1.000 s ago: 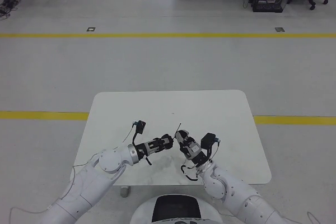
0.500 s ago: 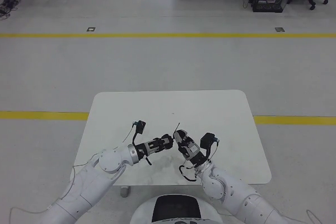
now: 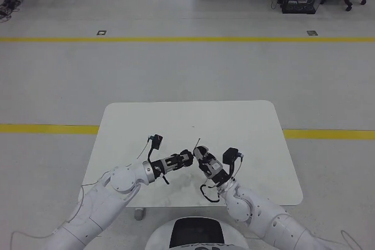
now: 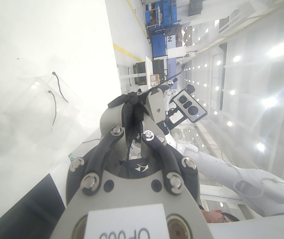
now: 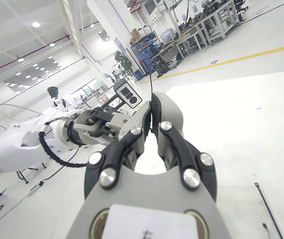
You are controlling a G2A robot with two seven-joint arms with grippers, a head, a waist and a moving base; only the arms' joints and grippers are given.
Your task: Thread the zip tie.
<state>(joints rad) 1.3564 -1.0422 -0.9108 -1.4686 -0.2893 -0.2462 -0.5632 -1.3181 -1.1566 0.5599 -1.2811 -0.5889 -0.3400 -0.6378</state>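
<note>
- the right tool [image 5: 152, 102] is closed on the zip tie [image 5: 151, 85]. the tie's thin free end sticks out past the tips toward 12 o'clock, above the desk [image 3: 237, 122].
- the left tool [image 4: 131, 112] is closed too, with a thin black strand of the tie running out between its pads. the dark pads hide the tie's head.
- the tools meet above the middle of the desk, and their fingers hide the join.
- a spare tie [image 5: 265, 205] lies flat on the desk, cut off at the picture's edge.
- since a second ago the right tool has edged toward 9 o'clock, nearer the left tool, which kept its place.
</note>
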